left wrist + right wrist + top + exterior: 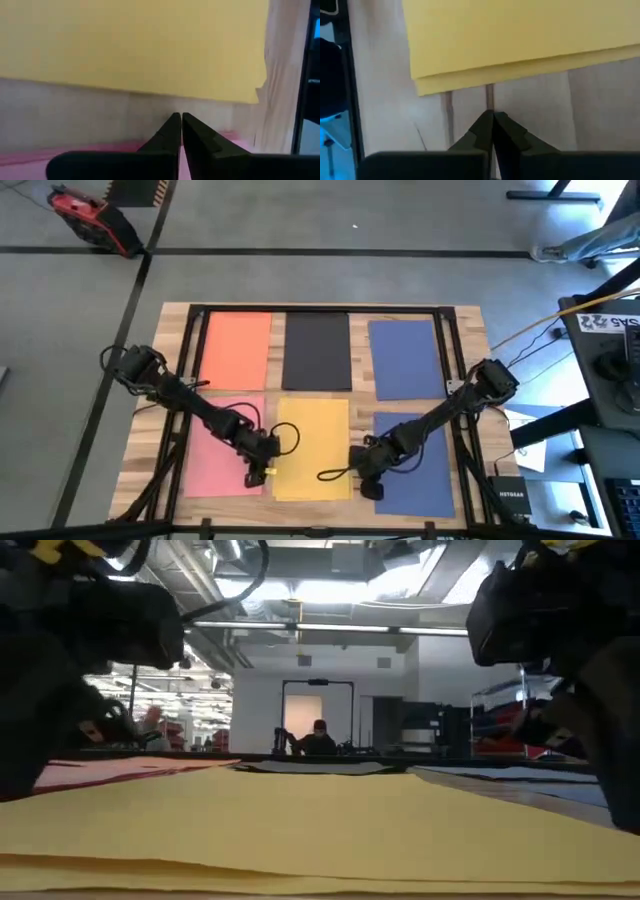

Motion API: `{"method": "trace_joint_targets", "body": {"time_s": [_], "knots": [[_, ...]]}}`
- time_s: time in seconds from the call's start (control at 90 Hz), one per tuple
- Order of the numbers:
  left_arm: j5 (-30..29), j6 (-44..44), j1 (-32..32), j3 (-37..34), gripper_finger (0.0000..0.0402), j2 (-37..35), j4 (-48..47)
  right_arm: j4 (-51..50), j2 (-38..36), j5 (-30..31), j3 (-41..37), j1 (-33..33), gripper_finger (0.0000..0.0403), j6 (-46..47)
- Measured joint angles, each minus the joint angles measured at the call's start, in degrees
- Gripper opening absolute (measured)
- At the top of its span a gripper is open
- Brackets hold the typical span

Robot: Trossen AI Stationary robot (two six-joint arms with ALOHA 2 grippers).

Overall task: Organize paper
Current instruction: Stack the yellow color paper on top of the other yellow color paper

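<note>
Here, left gripper (pixel 262 463) pinched closed and empty, low over the wood strip between pink sheet (pixel 225 445) and yellow sheet (pixel 312 448), right gripper (pixel 363 470) likewise closed, empty, between yellow sheet's other edge and blue sheet (pixel 418 460).

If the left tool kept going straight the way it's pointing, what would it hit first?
Judging by the left wrist view, the left tool, fingers shut, points across a bare strip of wooden table toward the yellow paper. It would probably meet that sheet's near edge first, unless it is tilted down enough to touch the wood.
</note>
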Motion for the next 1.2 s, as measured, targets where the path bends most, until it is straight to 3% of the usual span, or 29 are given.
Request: {"method": "trace_joint_targets", "body": {"time_s": [0.422,0.767,1.2], "knots": [[-3.79,1.07,0.13,6.74,0.0000,-0.02,-15.00,-3.05,0.26,0.15,3.22,0.23,0.0000,0.17],[-5.23,-0.78,0.02,7.40,0.0000,-0.08,-15.08,-3.34,0.52,-1.46,3.22,0.21,0.0000,0.26],[-3.63,-1.32,-0.87,8.56,0.0000,4.71,-12.95,-1.92,3.09,-3.85,4.48,0.15,0.0000,0.08]]}}
